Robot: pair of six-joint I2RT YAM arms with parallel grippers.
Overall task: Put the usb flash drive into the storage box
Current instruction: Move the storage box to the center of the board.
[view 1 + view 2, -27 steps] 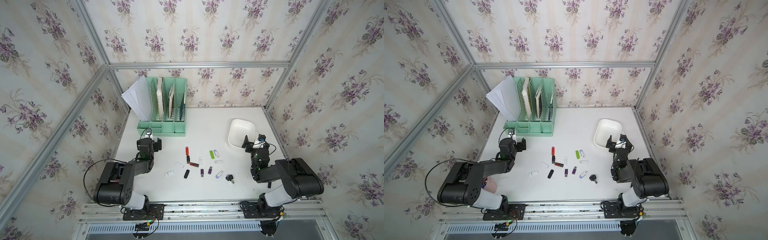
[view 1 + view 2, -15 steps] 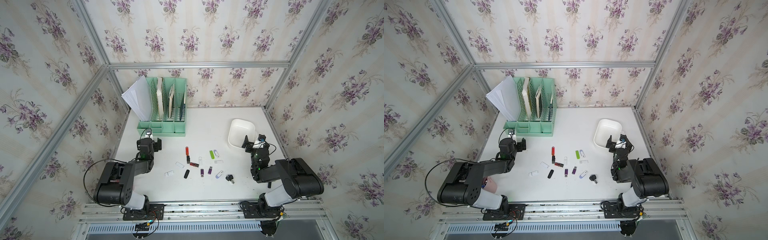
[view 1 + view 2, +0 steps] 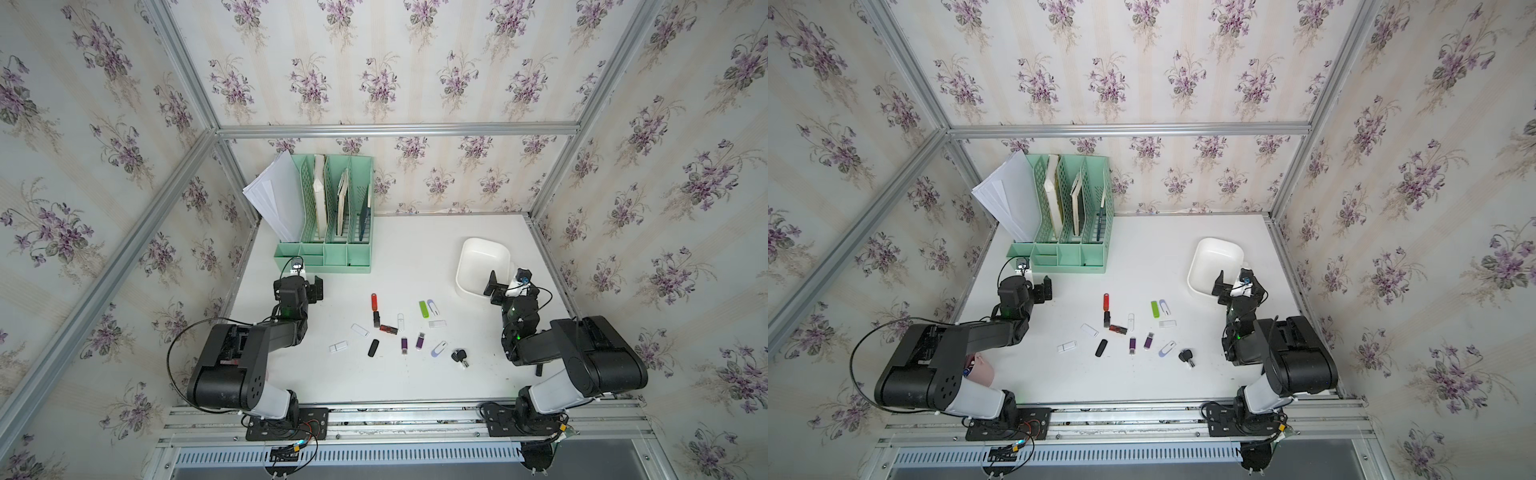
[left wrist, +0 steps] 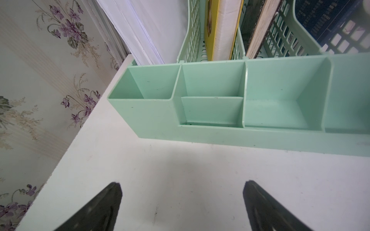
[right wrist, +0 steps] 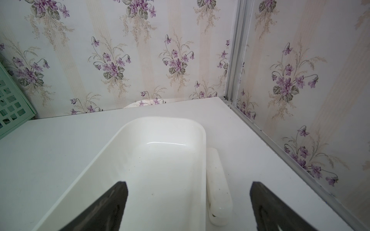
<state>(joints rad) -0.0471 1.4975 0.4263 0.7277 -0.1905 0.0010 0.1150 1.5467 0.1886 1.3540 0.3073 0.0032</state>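
Near left: pink cup [image 3: 980,370] tucked under the left arm, mostly hidden. White table [image 3: 415,382] bare along the near edge.

Mid-table: usb flash drives [image 3: 390,330] scattered loose, lying flat, no gripper touching them.
- Nearest row, left to right: white drive [image 3: 338,346], black drive [image 3: 373,347], purple drive [image 3: 404,345] with another purple one just beside it, pale lilac drive [image 3: 438,348].
- Small black key-like item [image 3: 459,356] at the right end of that row; too small to tell what it is.
- Farther back: red drive [image 3: 374,301] on the left, green drive [image 3: 423,308] on the right with a pale one just beside it.

All drives sit well apart from the storage box [image 3: 482,262], with a strip of bare table between them.

Left gripper [image 4: 182,185]: spread wide, grasping nothing, over bare table just near of the mint-green organizer [image 4: 156,120].

Right gripper [image 5: 188,185]: also spread wide, grasping nothing, hanging over the near end of the storage box. One finger is above the box's inside, the other past its right side.

White oblong piece [image 5: 218,180] lies against the box's right wall.

Far left: the organizer's slots hold books upright, with a stack of white paper [image 3: 274,195] leaning out to the left. Storage box is far right, near the right wall.
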